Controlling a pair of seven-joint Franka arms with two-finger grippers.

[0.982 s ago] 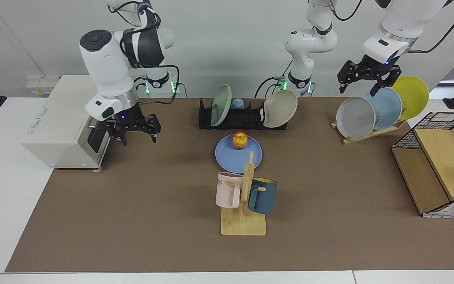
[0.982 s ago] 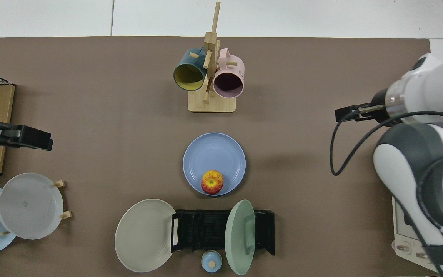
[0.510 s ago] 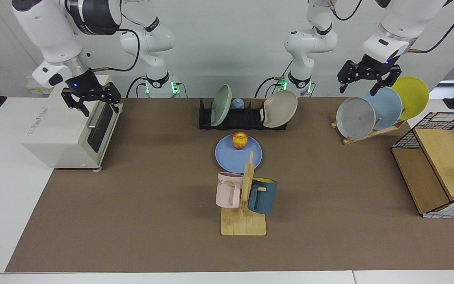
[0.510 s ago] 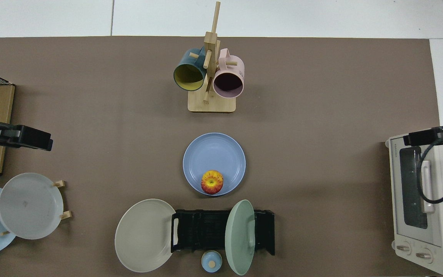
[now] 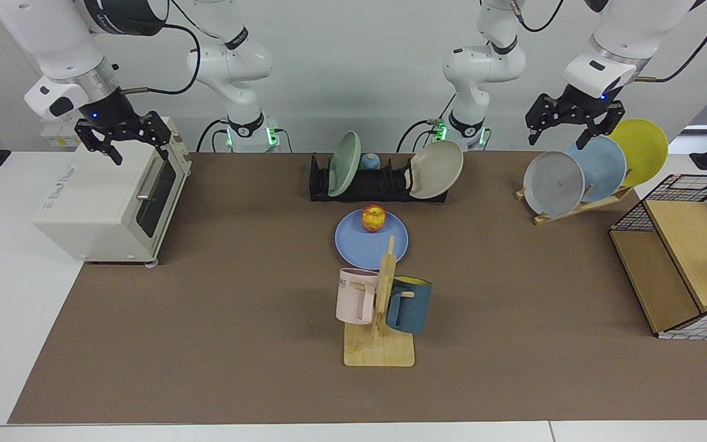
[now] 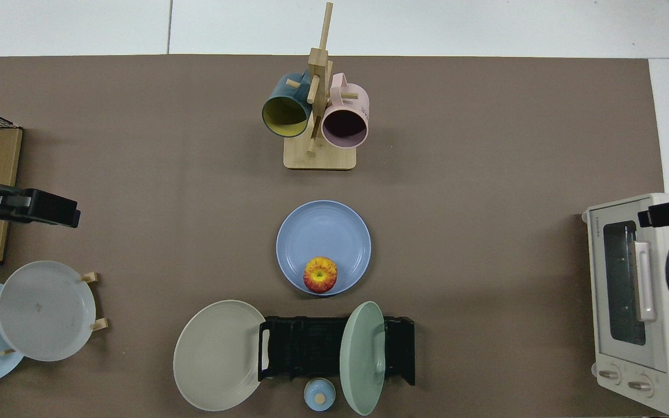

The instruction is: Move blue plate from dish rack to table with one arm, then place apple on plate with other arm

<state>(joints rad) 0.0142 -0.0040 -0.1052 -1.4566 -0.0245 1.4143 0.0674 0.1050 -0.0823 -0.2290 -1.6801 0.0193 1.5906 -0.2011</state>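
1. Resting flat on the table (image 5: 218, 344), just in front of the dish rack (image 5: 378, 181): blue plate (image 5: 370, 244), with the apple (image 5: 374, 218) on its rack-side edge; both unchanged from a second ago
2. Raised above the white toaster oven (image 5: 108, 196) now: right gripper (image 5: 125, 138), fingers spread wide and empty; a second ago lower, in front of the oven door, half a second ago already near the oven top, since then slightly higher and further out
3. Waiting high over the table, in front of the wooden plate rack (image 5: 574, 205) with the grey plate (image 5: 553, 183) and sky-blue plate (image 5: 599, 167): left gripper (image 5: 565, 132), fingers open, holding nothing, unmoved across all frames
4. Still in place: mug tree (image 5: 381, 319) with its pink and dark blue mugs
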